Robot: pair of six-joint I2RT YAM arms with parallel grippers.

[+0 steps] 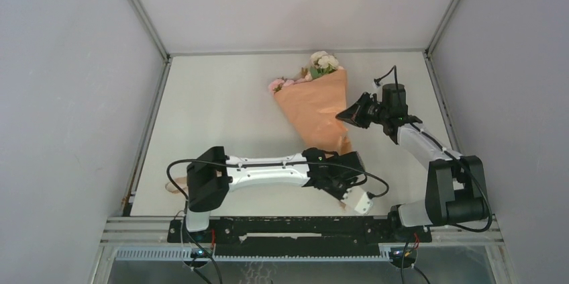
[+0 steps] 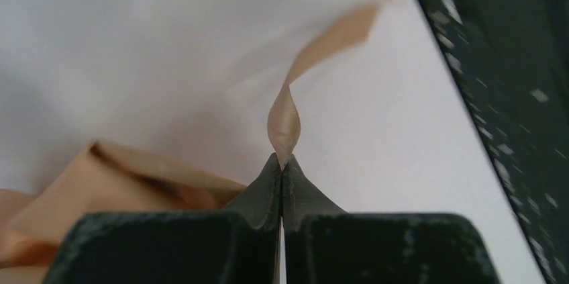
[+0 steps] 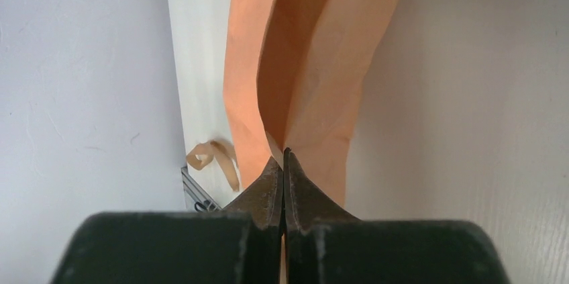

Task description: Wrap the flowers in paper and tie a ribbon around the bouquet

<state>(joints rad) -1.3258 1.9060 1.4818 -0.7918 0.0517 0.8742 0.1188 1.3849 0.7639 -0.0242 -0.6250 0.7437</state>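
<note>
Tabletop (image 1: 215,109), white and matte, carries bouquet (image 1: 314,106), an orange-tan crinkled paper cone with pink and cream roses (image 1: 323,62) at its wide end. Right gripper (image 3: 283,155) is clenched on the bouquet's side fold; left gripper (image 2: 282,162), beside the bouquet's narrow tip, pinches narrow twisted tan ribbon (image 2: 287,119)

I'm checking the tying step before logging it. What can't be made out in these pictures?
1. Narrow end of the bouquet: top view, covered by the left arm.
2. Whether the ribbon circles the bouquet: left wrist view, it blurs beyond the left gripper; overhead, the arm hides it.
3. Detail of the flowers: top view, too small; wrist views miss them.
</note>
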